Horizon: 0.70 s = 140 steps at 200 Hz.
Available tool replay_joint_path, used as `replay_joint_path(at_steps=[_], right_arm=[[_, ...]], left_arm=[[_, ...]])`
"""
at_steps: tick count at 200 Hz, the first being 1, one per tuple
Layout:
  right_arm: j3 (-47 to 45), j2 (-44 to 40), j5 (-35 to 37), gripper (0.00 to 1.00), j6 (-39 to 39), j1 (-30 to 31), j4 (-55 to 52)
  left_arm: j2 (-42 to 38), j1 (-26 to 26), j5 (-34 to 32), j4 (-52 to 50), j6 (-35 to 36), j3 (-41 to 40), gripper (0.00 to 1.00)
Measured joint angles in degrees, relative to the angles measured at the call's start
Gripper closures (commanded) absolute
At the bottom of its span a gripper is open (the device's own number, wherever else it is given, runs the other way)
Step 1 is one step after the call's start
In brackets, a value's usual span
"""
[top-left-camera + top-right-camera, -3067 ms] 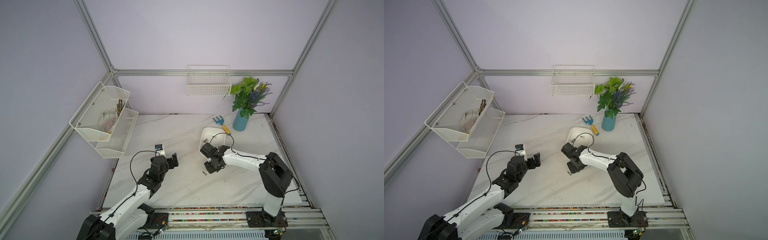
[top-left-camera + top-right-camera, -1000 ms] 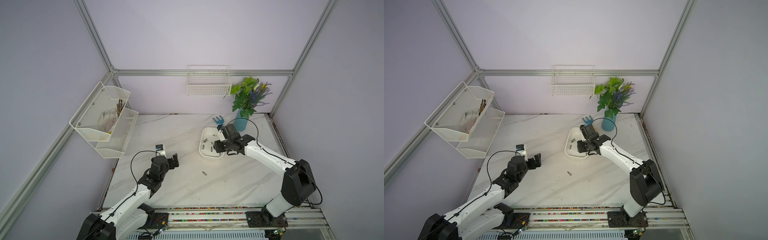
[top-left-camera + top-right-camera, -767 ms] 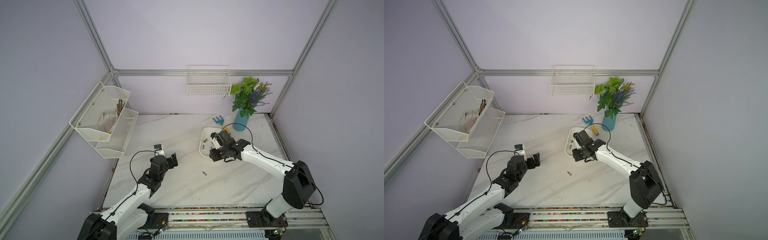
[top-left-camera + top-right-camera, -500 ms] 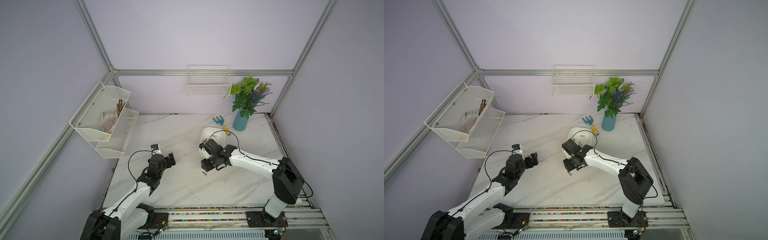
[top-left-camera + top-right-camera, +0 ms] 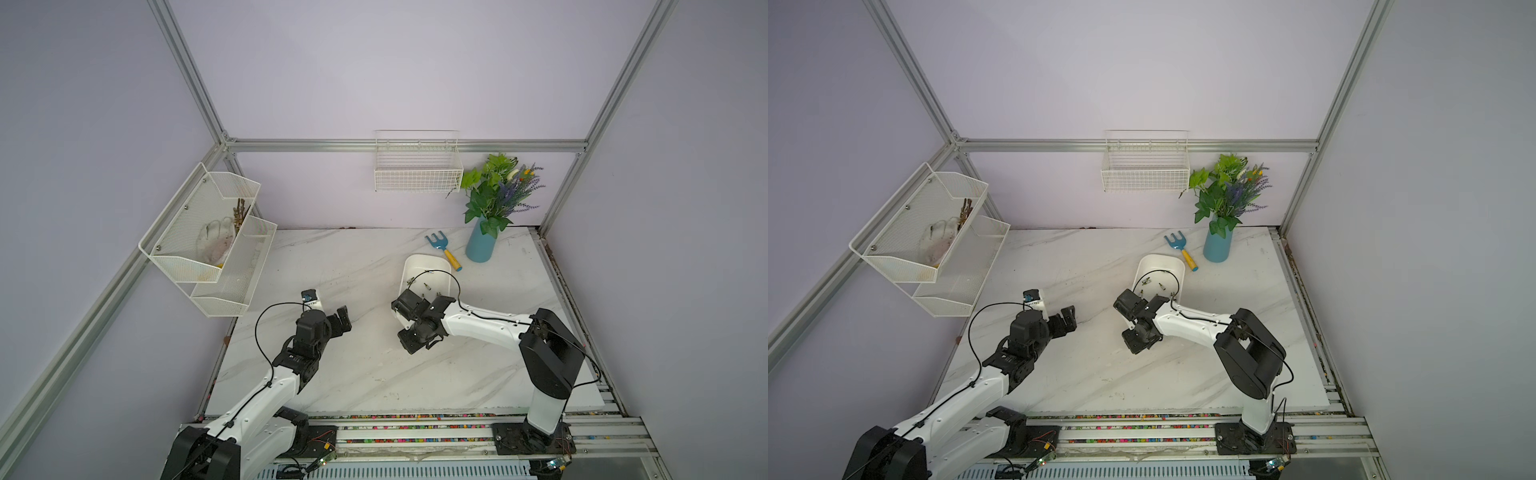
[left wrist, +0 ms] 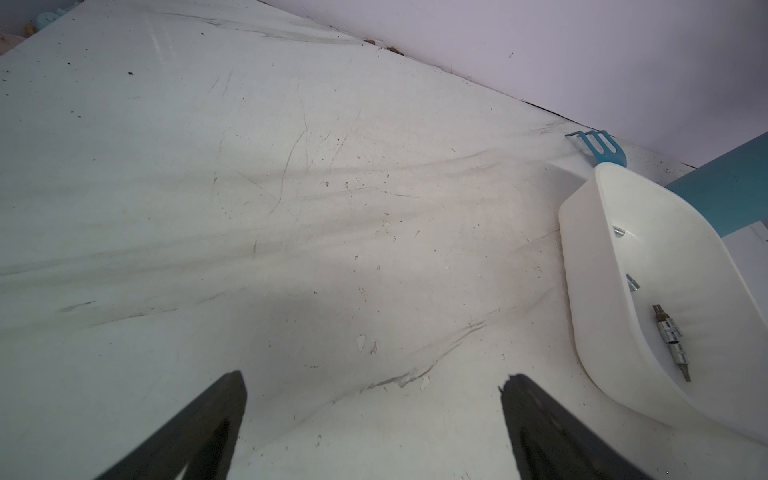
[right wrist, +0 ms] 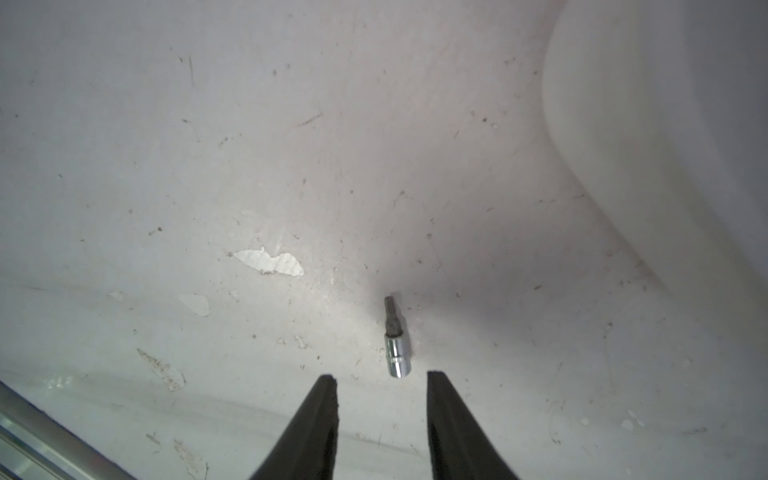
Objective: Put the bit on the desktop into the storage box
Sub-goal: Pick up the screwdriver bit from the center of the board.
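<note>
CHANGE: right gripper (image 7: pixel 380 378) swings from storage box (image 5: pixel 426 262) back nearward | NOW: jaws part-open, empty; bit (image 7: pixel 397 347) lies on desktop (image 5: pixel 353 374) just ahead of them; next pickup pending | left gripper (image 6: pixel 374 380) gapes wide, idle

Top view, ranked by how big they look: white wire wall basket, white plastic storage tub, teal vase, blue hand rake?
1. White wire wall basket, hung higher, perhaps nearer the camera.
2. White plastic storage tub, partly behind the right arm.
3. Teal vase.
4. Blue hand rake with yellow handle.
</note>
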Motion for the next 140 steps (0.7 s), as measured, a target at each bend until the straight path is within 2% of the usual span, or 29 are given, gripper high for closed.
replay_joint_path(at_steps=[140], right_arm=[[0.74, 3.63, 1.31, 0.71, -0.07, 0.57, -1.03]], left_arm=[[0.00, -0.02, 0.50, 0.00, 0.00, 0.00, 0.00]])
